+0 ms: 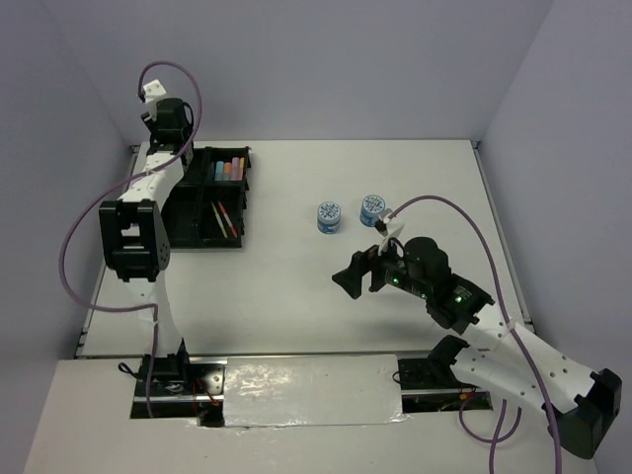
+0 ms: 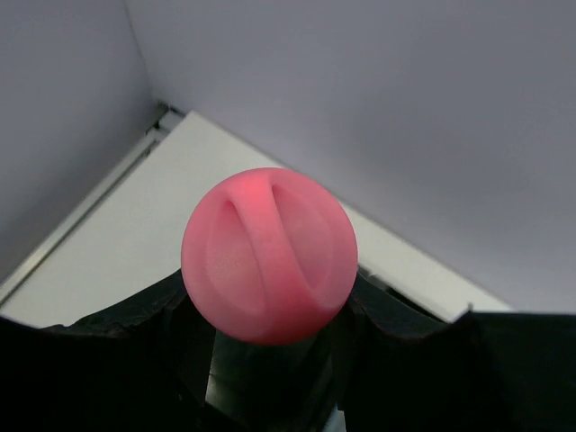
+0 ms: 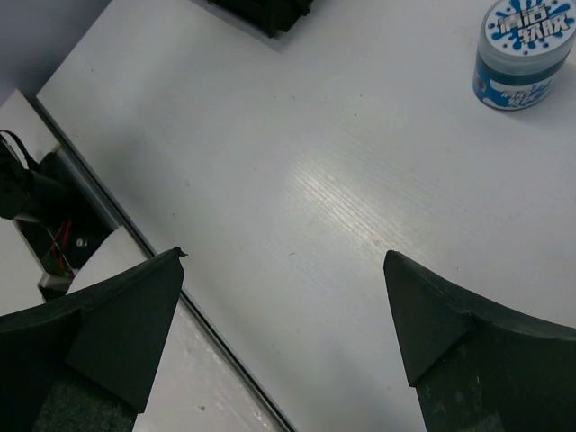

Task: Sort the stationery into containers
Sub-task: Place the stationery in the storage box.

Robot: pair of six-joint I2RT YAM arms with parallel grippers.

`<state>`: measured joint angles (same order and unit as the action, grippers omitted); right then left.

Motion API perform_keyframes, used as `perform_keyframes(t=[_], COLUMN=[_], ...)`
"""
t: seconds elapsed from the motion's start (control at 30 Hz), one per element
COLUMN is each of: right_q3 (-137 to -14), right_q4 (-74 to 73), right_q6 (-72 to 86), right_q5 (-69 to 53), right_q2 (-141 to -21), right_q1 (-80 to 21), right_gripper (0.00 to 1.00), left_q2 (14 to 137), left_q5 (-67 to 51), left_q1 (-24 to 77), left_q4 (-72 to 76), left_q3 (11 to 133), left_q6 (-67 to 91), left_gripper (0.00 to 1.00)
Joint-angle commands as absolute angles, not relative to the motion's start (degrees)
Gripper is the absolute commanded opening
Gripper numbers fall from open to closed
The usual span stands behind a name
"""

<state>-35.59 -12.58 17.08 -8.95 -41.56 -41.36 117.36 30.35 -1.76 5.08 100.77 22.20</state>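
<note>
From above, the tray [image 1: 202, 197] sits by the table's [image 1: 296, 316] far-left edge with the left arm [image 1: 133, 232] bent over it. Two tins [image 1: 329, 216] [image 1: 373, 208] stand just apart right of centre, bare table all round, and the right tool [image 1: 363, 272] hangs wide near them. The tray holds two pens [image 1: 226, 218] and some markers [image 1: 230, 168], too small to count. At the left wrist, the left tool [image 2: 268, 306] grips one pink-capped tube [image 2: 268, 252], the table's far corner beyond. At the right wrist, the fingers gape over bare table, with one tin at the upper right and the table's edge at the lower left.
</note>
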Motion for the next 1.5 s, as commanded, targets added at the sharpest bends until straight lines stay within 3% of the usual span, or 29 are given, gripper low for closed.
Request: perform_keyframes(t=[0.0, 0.5, 0.8, 0.9, 0.97, 1.03, 1.37, 1.47], right_q3=[-35.16, -38.50, -38.14, -38.06, -38.14, -37.97, -37.97, -37.97], right_q4=[-7.82, -6.50, -6.15, -6.06, -5.89, -5.54, -5.27, -5.27], right_q6=[16.97, 14.59, 14.41, 14.24, 14.06, 14.15, 13.97, 13.97], right_q5=[-9.93, -8.97, -9.32, -9.23, -9.75, -10.28, -10.28, -10.46], right_q2=[-44.28, -52.56, -52.21, -52.47, -52.65, -52.91, -53.17, -53.35], right_q1=[-41.75, -41.75, -41.75, -41.75, -41.75, -41.75, -41.84, -41.84], right_gripper=[1.00, 1.00, 1.00, 1.00, 1.00, 1.00, 1.00, 1.00], left_q2=[121.18, 127.00, 127.27, 127.18, 127.09, 127.18, 125.78, 123.76], left_q5=[24.79, 21.44, 21.89, 21.88, 22.32, 21.98, 22.94, 23.03], left_q1=[-3.86, -4.92, -4.83, -4.75, -4.66, -4.57, -3.69, -3.34], left_q4=[12.29, 19.95, 19.16, 18.90, 19.16, 19.07, 19.34, 18.90], left_q3=[102.83, 95.98, 95.45, 95.27, 95.10, 95.10, 94.48, 94.40], left_q6=[20.65, 21.89, 20.83, 21.09, 21.01, 20.83, 20.57, 21.18], left_gripper=[0.00, 0.03, 0.25, 0.39, 0.57, 0.65, 0.74, 0.84])
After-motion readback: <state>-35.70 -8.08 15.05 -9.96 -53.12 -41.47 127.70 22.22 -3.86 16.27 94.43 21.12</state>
